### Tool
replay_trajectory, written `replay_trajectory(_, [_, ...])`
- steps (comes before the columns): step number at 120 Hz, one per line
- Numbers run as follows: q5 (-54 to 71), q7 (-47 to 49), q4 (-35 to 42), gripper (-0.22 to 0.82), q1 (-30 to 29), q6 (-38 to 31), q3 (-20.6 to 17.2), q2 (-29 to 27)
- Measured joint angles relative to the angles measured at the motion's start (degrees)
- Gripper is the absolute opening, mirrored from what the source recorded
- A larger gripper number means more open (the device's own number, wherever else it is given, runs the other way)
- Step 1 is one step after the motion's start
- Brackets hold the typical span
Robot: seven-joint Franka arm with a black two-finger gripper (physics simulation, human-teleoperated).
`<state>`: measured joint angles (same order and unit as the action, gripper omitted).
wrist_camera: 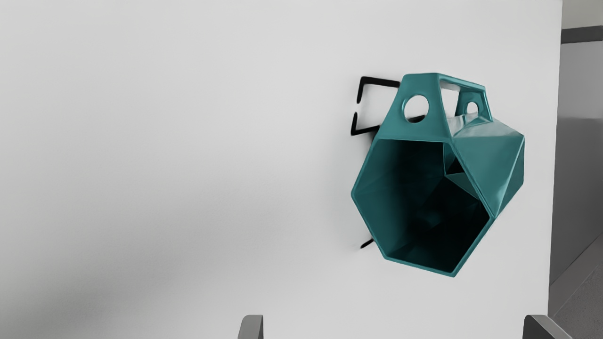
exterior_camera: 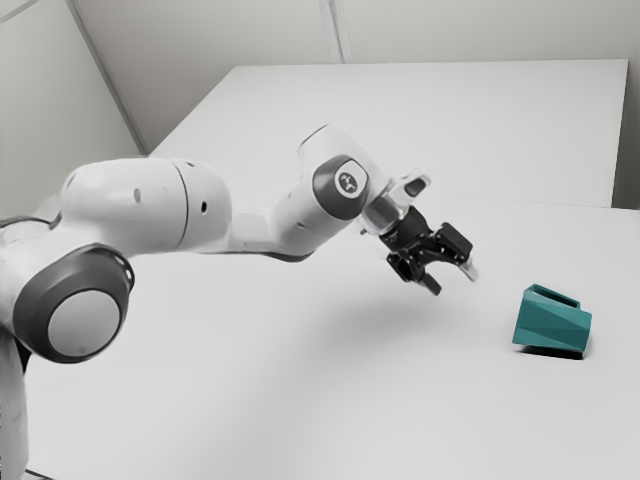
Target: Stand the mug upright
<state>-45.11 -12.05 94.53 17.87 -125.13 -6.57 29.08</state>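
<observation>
Teal mug [wrist_camera: 414, 127]; white table [wrist_camera: 188, 117]

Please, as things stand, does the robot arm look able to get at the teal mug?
Probably yes. The gripper hovers short of the mug, its jaws apart, and I see nothing standing between the two. The mug lies on its side, mouth toward the gripper.

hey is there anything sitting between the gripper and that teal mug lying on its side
Nothing visible stands in the way: between the open gripper and the teal mug there is just a gap above the white tabletop.
</observation>
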Motion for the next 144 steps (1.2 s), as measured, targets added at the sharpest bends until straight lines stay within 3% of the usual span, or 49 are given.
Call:
replay_trajectory(17, [-1.5,-3.0,-5.8,0.6,3.2,-3.4,-0.3,5.9])
replay_trajectory(48, [-12.6,-8.7,-8.4,0.6,6.4,-6.3,-0.4,10.3])
replay_trajectory(144, [-20.0,-18.4,-11.7,0.6,9.3,-7.3,-0.4,14.0])
